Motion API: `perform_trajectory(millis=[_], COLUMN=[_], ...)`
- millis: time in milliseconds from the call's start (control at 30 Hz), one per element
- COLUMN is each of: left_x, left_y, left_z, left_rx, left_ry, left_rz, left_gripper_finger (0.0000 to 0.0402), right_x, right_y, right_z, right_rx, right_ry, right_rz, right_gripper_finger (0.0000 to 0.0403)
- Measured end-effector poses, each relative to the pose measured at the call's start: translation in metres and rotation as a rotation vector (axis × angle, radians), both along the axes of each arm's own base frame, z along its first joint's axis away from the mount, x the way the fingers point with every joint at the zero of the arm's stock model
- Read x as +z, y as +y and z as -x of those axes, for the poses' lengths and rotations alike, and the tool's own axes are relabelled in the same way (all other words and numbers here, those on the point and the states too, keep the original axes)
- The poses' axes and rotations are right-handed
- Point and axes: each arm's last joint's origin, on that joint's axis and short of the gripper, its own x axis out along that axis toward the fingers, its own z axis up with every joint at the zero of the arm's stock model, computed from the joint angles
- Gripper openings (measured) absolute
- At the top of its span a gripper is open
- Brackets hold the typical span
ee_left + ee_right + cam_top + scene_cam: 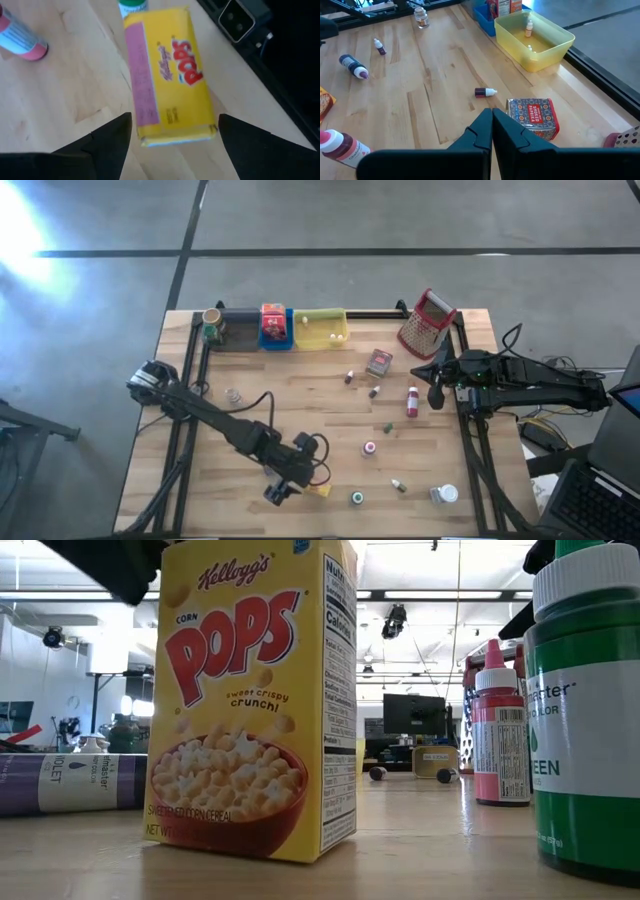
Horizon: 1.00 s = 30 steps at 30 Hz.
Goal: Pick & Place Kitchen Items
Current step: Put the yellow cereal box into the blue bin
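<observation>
A small yellow Corn Pops box stands upright near the table's front edge, close to the low camera. My left gripper is open and slants down over the box, one finger on either side of its top end, with only a narrow gap on each side. A green bottle and a pink bottle stand beside the box. My right gripper is shut and waits at the table's right side with nothing in it.
Grey, blue and yellow trays line the far edge, with a metal grater to their right. A patterned tin, a pink bottle, small bottles and jars are scattered over the middle and right.
</observation>
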Motion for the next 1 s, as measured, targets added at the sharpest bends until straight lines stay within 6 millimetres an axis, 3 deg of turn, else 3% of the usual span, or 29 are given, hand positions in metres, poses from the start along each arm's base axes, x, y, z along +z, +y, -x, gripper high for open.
perform_trajectory(millis=[367,1000], left_x=[0.0022,0.0019], left_y=[0.0006,0.0012], left_z=[-0.0031,-0.0031], left_rx=[0.007,0.014], left_ry=[-0.036,-0.028], left_rz=[0.007,0.009], left_gripper_finger=[0.0287,0.0205], right_x=[0.0,-0.0001], right_y=[0.0,0.0], right_z=[0.0,0.0], right_rx=[0.0,0.0], right_ry=[0.0,0.0], right_rz=[0.0,0.0], right_gripper_finger=[0.0008,0.0008])
